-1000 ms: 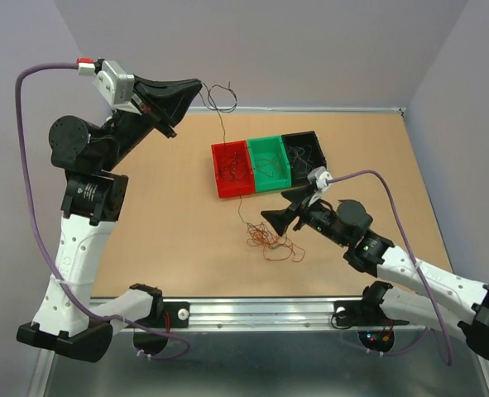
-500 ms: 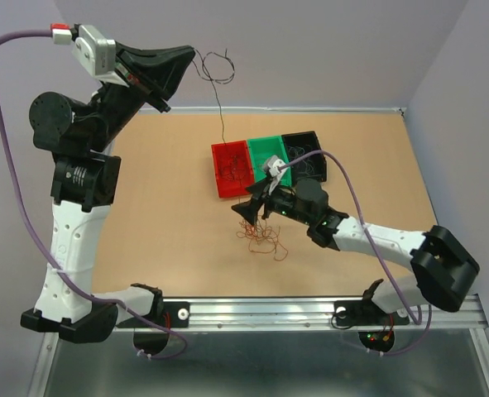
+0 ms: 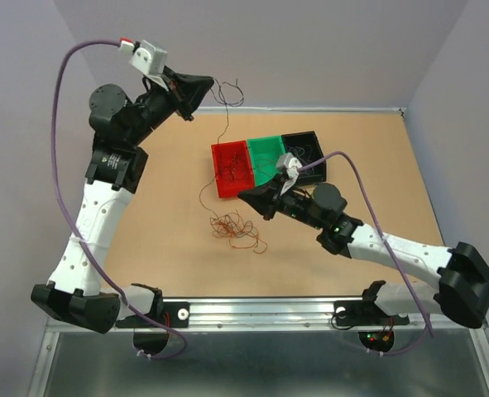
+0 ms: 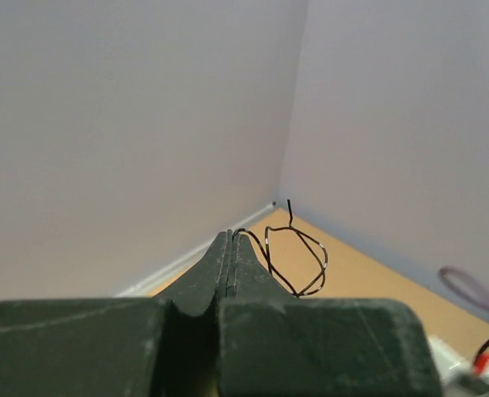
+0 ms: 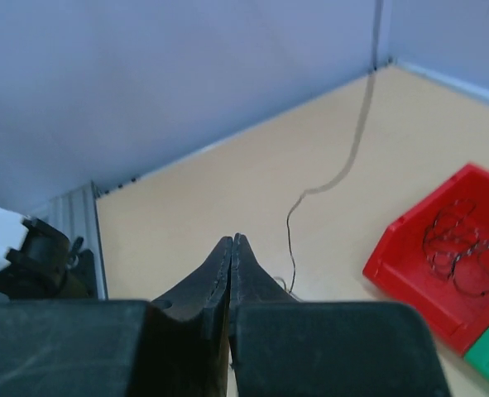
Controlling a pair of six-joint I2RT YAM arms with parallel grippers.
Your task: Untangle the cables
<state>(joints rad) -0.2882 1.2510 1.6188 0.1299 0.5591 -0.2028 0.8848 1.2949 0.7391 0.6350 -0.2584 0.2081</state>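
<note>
Top view: the left gripper [image 3: 204, 88] is held high over the far-left corner of the table [image 3: 170, 165], jaws pressed on a black wire [image 3: 224, 124] whose curly end pokes past the tips. The height seems meant to draw that strand taut out of the tangle [image 3: 234, 227], which lies on the table in front of the red bin [image 3: 216, 169]. The strand hangs from the gripper past the bin's left side down to the tangle. The left arm stands tall, elbow bent, wrist aimed right. The right arm reaches low and leftward, and the right gripper [image 3: 244, 195] sits near the tangle, likely to work against the pull

Left wrist: the left gripper [image 4: 230, 241] is clamped shut, with the black wire [image 4: 298, 263] looping out from its tips

Right wrist: the right gripper [image 5: 232, 241] has its jaws pressed together. The wire [image 5: 292, 223] drops just right of them and goes behind the fingers, so I cannot tell if it is pinched
</note>
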